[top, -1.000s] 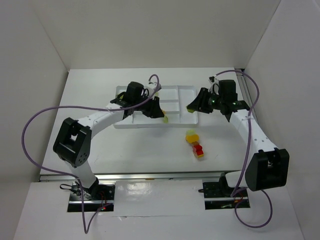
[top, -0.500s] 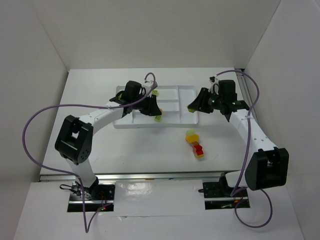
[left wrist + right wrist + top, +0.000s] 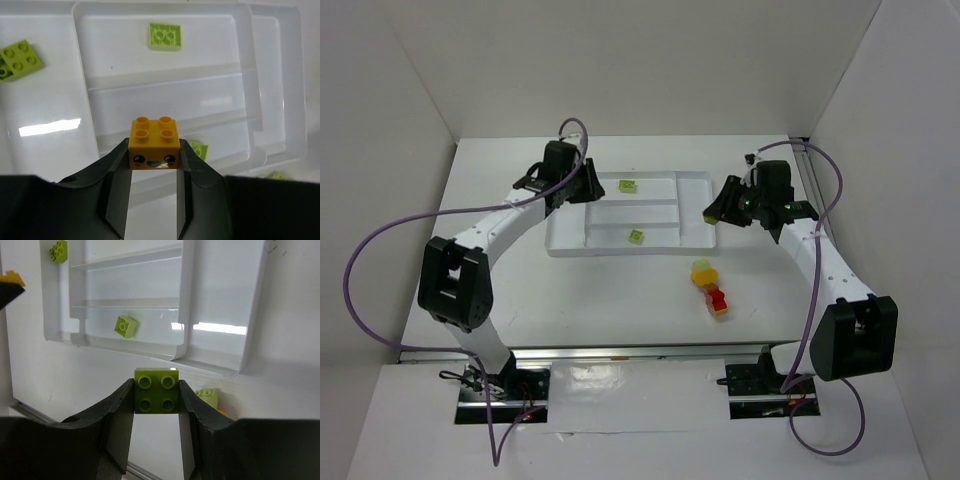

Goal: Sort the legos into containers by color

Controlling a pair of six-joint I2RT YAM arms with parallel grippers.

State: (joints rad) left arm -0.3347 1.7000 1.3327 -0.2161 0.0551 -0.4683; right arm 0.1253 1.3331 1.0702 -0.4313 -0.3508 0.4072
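Left of the table's middle and toward its far edge, the left gripper (image 3: 588,188) is clenched on a small yellow-orange studded plastic brick (image 3: 154,144) with a little face printed on its side. Both fingers press its flanks, its four studs point up, and it is held above the flat white rectangular plastic tray (image 3: 660,212). The tray lies mid-table, nearer the far edge than the near one. Its long sides run parallel to those edges, and low ridges split it into long sections plus one crosswise section at each end. A flat lime green plastic brick (image 3: 627,185) lies in the long section closest to the far edge, and a second lime green brick (image 3: 636,236) lies in the one closest to the near edge. Right of centre, between the tray and the near edge, a loose yellow-orange brick (image 3: 702,274) sits on the white table (image 3: 520,290) with a red plastic brick (image 3: 717,297) just beside it. Toward the right edge, at the tray's right end, the right gripper (image 3: 713,213) grasps a lime green four-stud plastic brick (image 3: 155,390). In the right wrist view this brick shows against bare table just outside the tray's rim.
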